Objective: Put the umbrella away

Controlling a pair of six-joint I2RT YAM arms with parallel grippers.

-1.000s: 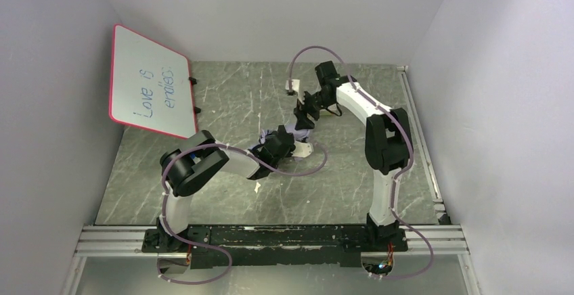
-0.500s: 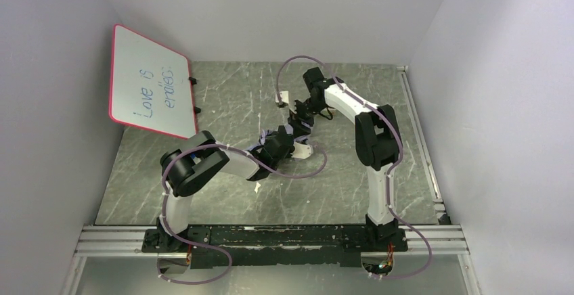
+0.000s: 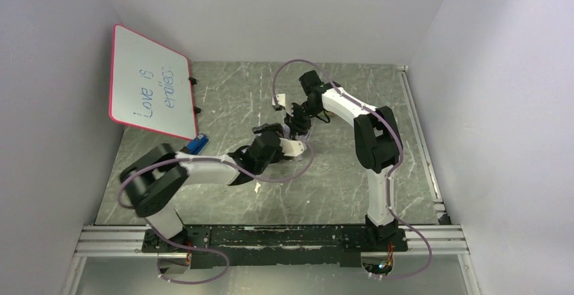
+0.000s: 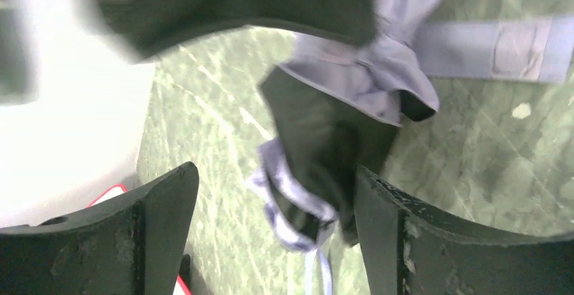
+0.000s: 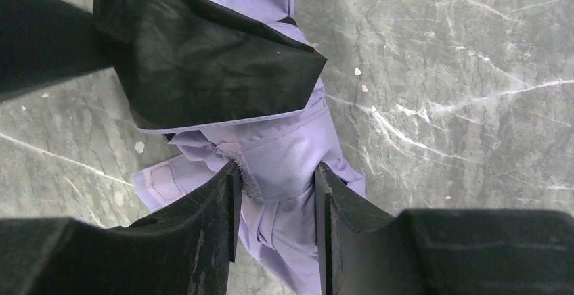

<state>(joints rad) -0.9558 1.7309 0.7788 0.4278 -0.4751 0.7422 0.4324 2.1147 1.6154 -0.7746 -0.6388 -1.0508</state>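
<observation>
The umbrella (image 5: 284, 153) lies crumpled on the green marbled table (image 3: 223, 99), lavender fabric outside and black lining showing. In the right wrist view my right gripper (image 5: 276, 173) is shut on a bunch of its lavender fabric, which touches both fingers. In the top view that gripper (image 3: 296, 122) points down at mid-table. My left gripper (image 4: 271, 173) is open wide. A black and lavender fold of the umbrella (image 4: 325, 139) sits between its fingers, close to the right finger (image 4: 399, 227). The umbrella's lavender strap (image 4: 494, 38) stretches away to the right. The left gripper (image 3: 269, 143) lies just left of the right one.
A red-framed whiteboard (image 3: 150, 82) with writing leans at the back left. A small blue object (image 3: 197, 145) sits on the table below it, beside my left forearm. Grey walls close in the table on three sides, with a metal rail (image 3: 420, 139) along its right edge.
My left gripper has opened and its arm has lifted it higher, its elbow swinging left. My right gripper has moved down-left onto the umbrella and closed on the fabric.
</observation>
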